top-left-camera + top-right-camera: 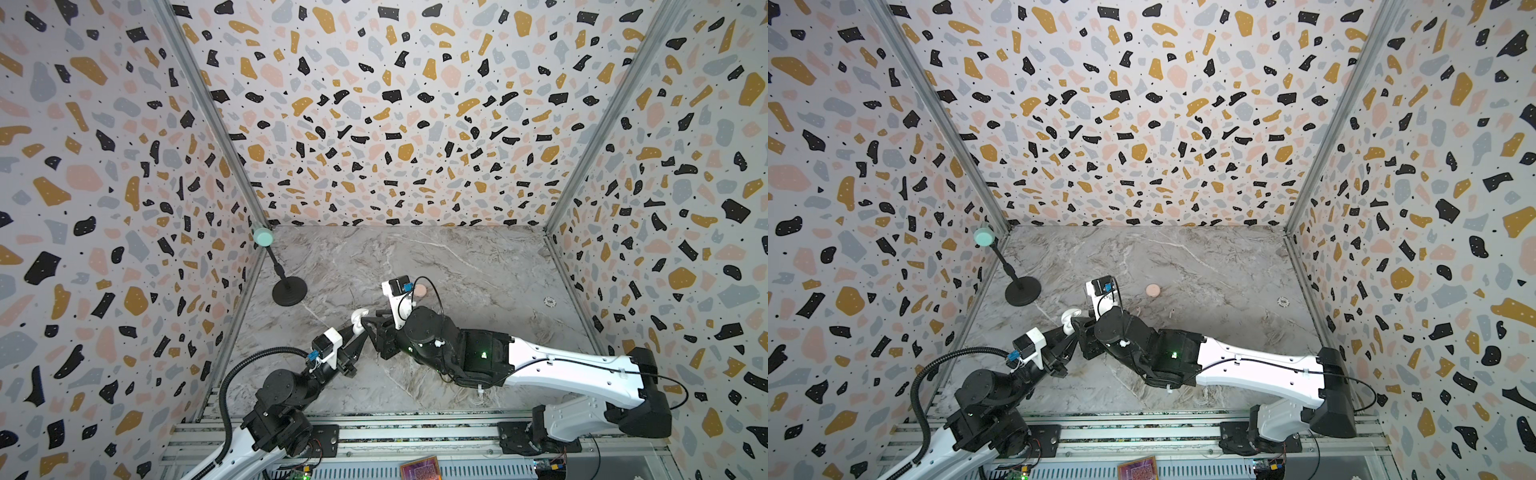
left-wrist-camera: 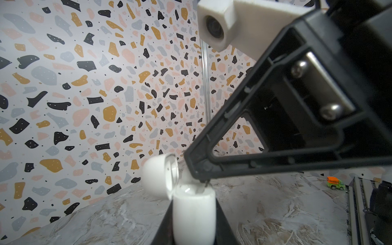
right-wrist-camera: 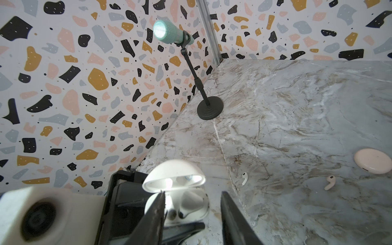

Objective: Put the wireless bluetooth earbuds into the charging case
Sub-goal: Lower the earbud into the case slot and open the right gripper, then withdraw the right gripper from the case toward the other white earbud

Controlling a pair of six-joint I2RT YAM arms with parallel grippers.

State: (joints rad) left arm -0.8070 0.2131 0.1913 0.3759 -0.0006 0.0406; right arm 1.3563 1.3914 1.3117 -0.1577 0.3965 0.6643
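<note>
My left gripper (image 1: 360, 329) (image 2: 194, 228) is shut on the white charging case (image 1: 357, 321) (image 1: 1068, 319) (image 2: 194, 212) and holds it above the table with its lid (image 3: 174, 175) swung open. A white earbud (image 3: 192, 199) lies in the case's open body. My right gripper (image 3: 193, 195) (image 1: 372, 323) is open just over the case with nothing between its fingers; one fingertip (image 2: 197, 169) is at the case's mouth. In the right wrist view, a loose white earbud (image 3: 244, 178) and a pale pink earbud (image 3: 329, 182) lie on the table.
A closed pink round case (image 1: 1153, 289) (image 3: 372, 161) sits on the marble table behind the right arm. A microphone on a black stand (image 1: 289, 291) (image 3: 210, 109) stands at the back left corner. A small round chip (image 1: 550, 301) lies far right, and a toy truck (image 2: 335, 183) near the rail.
</note>
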